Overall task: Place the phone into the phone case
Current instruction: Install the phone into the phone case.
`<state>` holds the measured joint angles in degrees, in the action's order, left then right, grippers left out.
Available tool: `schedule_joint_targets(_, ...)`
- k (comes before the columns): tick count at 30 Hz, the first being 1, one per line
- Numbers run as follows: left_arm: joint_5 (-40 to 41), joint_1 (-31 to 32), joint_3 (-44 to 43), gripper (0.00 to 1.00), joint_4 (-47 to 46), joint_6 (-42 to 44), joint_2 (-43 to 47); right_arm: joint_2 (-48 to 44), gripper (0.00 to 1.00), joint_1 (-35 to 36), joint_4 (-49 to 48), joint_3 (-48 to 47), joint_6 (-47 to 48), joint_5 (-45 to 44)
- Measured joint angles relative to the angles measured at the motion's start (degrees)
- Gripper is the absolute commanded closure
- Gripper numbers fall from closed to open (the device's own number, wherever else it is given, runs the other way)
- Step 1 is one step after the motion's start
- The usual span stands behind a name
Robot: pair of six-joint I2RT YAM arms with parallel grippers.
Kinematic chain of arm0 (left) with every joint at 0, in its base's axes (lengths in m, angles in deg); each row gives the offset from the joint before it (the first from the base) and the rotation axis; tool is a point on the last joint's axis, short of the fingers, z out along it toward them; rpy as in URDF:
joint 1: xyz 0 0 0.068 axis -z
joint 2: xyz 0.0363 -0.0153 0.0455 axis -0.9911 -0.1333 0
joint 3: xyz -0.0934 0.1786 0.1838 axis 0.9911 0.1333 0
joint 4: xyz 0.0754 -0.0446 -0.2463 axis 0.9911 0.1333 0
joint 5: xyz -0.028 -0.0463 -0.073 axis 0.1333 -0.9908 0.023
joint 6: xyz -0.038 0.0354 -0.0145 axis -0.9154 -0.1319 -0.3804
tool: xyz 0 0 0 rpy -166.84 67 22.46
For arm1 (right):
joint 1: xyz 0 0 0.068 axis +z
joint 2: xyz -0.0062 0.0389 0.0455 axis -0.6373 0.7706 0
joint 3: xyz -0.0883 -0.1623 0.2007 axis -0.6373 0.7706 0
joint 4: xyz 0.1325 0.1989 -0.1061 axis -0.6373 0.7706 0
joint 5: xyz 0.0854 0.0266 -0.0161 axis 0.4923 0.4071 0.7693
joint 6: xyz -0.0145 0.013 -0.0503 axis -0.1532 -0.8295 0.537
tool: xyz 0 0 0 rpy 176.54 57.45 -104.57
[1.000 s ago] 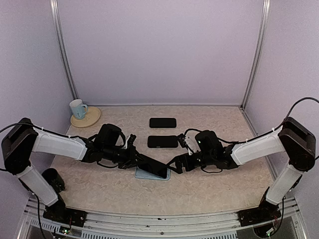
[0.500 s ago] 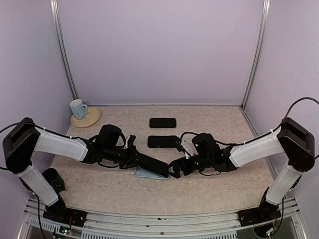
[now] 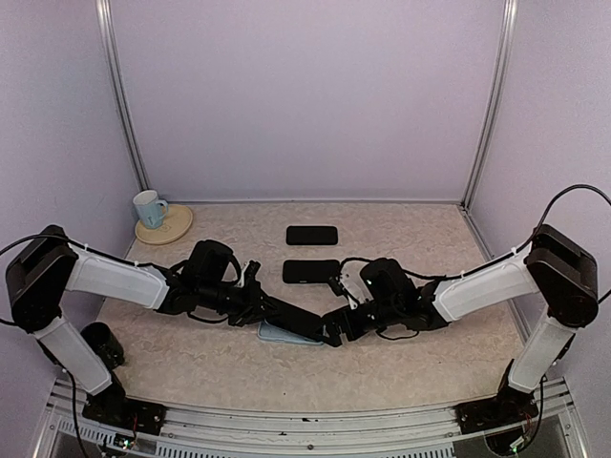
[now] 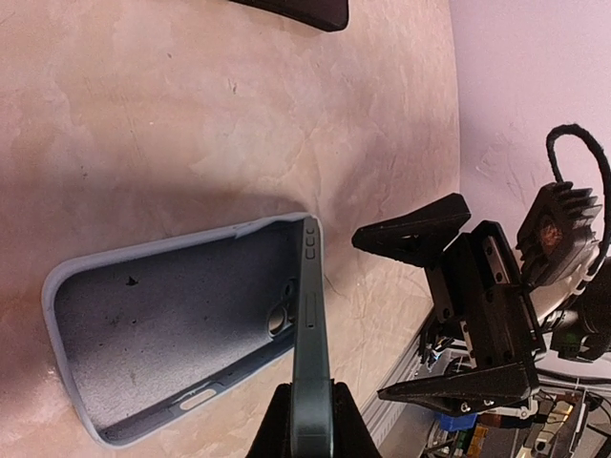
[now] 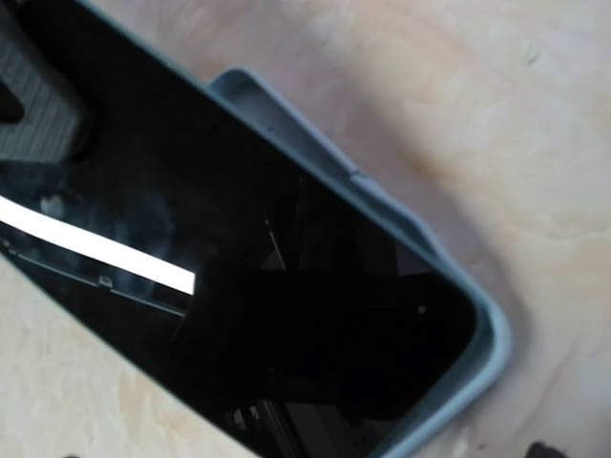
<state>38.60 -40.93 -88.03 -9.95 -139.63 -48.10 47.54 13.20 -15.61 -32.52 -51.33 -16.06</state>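
Left arm point(image 3: 113, 277) and right arm point(image 3: 482, 284): same build. White shells cover the forearm link and the upright link above each base. Shoulder and elbow housings are black and boxy, and the wrist sections are black. A thin black cable point(image 3: 573, 196) loops off each shoulder. Right gripper point(image 4: 367, 316): matte black. Its jaws are flat wedge-shaped plates on a blocky carriage, with a ribbed round motor housing point(image 4: 561, 229) behind and a looped black cord above.
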Motion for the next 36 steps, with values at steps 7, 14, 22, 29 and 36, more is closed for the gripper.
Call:
schedule_joint_targets(7, 0.11, -0.37, -0.17, 1.00, 2.14, 0.61, 1.84, 0.55, 0.00, 1.07, 0.74, -0.83, 0.11, -0.07)
schedule_joint_targets(14, -0.76, -0.52, -0.92, 1.00, 3.08, 1.09, 1.70, 0.70, 0.00, 1.11, 1.16, -1.18, 0.33, -0.24)
schedule_joint_targets(22, -1.70, -0.61, -0.96, 1.00, 3.17, 1.09, 0.70, 1.86, 0.00, 1.27, 1.44, -1.90, 0.63, -0.31)
schedule_joint_targets(29, -2.62, -1.03, -1.75, 1.00, 2.78, 1.09, -0.98, 2.25, 0.00, 1.62, 1.44, -2.16, 1.16, -0.24)
schedule_joint_targets(36, -3.54, -1.60, -1.86, 1.00, 1.66, 1.40, -2.16, 4.94, 0.00, 1.88, 1.60, -3.63, 1.27, 0.46)
